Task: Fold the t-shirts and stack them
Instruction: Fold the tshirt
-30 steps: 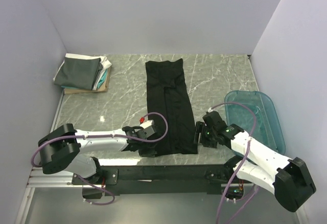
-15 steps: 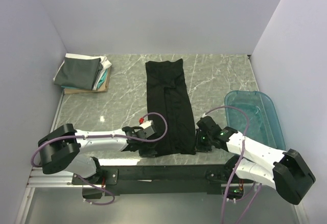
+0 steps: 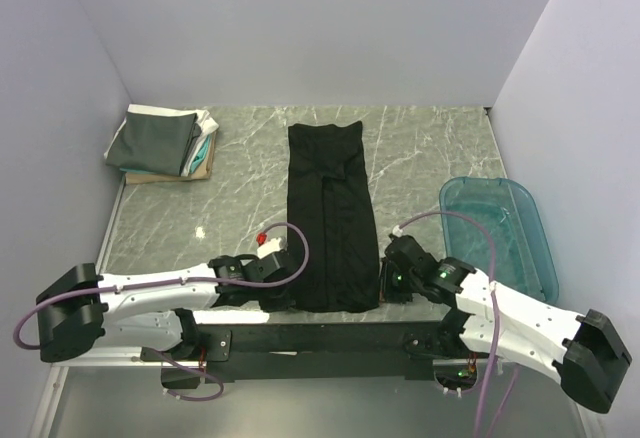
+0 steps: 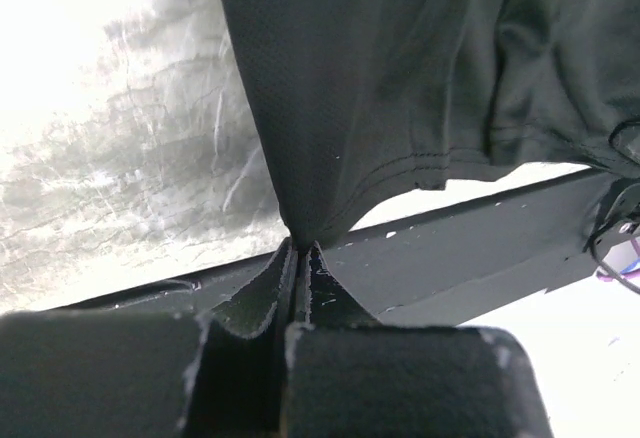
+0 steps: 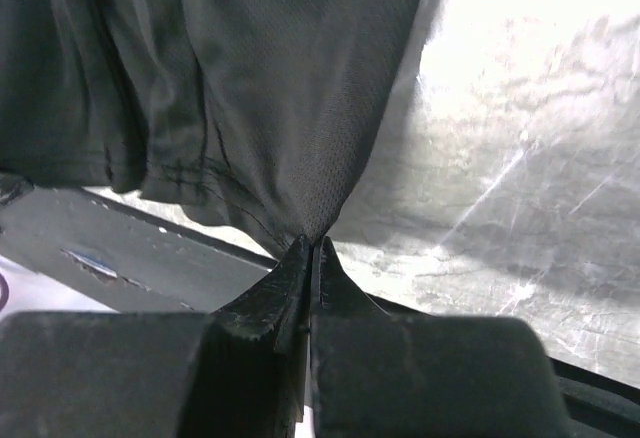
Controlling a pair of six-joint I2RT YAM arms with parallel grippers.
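Observation:
A black t-shirt [image 3: 332, 213] lies folded into a long strip down the middle of the marble table. My left gripper [image 3: 283, 298] is shut on its near left corner; in the left wrist view the cloth [image 4: 380, 78] rises in a peak from the pinched fingertips [image 4: 300, 248]. At the near right corner my right gripper [image 3: 385, 283] is shut on the hem, and the right wrist view shows the fabric [image 5: 270, 88] pulled into the closed fingertips [image 5: 312, 246]. A stack of folded t-shirts [image 3: 162, 143], dark grey on top, sits at the far left.
A translucent teal tub [image 3: 497, 230] stands at the right edge of the table. The black frame rail [image 3: 320, 338] runs along the near edge, just under the shirt's hem. Grey walls close in the left, back and right sides.
The right gripper moved in to the shirt's near right corner and closed on it. The left gripper lifted a little, and the shirt's hem has shifted slightly toward the near edge.

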